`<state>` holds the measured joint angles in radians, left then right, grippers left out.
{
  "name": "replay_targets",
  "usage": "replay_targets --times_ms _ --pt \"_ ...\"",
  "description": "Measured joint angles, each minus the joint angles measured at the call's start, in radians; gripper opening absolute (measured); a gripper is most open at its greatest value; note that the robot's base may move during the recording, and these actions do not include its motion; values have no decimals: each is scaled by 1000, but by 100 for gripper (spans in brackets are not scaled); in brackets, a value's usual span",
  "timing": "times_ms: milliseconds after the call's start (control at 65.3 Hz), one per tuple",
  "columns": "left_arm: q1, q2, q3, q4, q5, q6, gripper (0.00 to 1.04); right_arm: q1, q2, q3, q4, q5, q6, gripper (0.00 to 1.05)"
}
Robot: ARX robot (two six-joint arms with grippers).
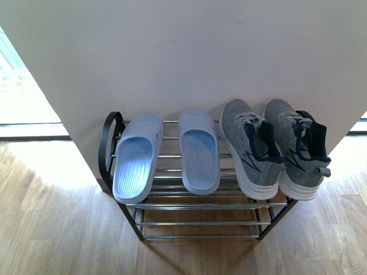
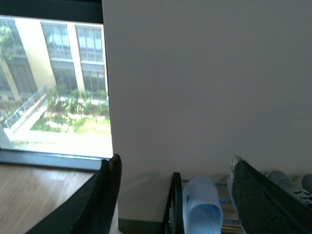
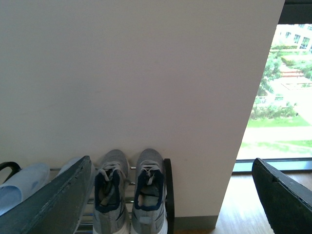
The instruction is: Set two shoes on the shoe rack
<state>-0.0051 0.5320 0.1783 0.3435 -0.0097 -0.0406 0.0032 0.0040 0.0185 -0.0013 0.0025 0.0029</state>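
Front view: the shoe rack (image 1: 200, 220) stands against a pale wall (image 1: 189, 51) on a wood floor (image 1: 51, 223), and its top tier carries 4 pieces of footwear. 2 light blue slippers (image 1: 198, 150) take the left half. 2 grey sneakers (image 1: 251, 150) take the right half, side by side and touching or nearly so, the outer one reaching the rack's right end. Each sneaker's long axis runs from wall to camera, toes toward the wall, navy-lined heels toward the camera and overhanging the front rods. No arm or gripper shows here.

Left wrist view: the left gripper (image 2: 173, 195) has its 2 dark fingers (image 2: 265, 195) about half open with nothing between them. Beyond them are the rack's black left end, 1 blue slipper and only a grey sliver of the sneakers at the far edge. A window (image 2: 53, 87) with a building and greenery outside appears here, barely seen from the front.

Right wrist view: the right gripper (image 3: 170, 195) has its fingers (image 3: 58, 204) wide apart and empty. Both sneakers are seen from behind, heels nearest, toes at the wall, by the rack's black right end; part of 1 slipper shows too.
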Motion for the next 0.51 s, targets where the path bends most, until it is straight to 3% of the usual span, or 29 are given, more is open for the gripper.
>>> replay_targets --times_ms 276,506 --pt "1 -98 -72 -15 10 26 1 0 0 0 0 0 0 96" --pt "1 -171 -109 -53 10 29 1 0 0 0 0 0 0 96"
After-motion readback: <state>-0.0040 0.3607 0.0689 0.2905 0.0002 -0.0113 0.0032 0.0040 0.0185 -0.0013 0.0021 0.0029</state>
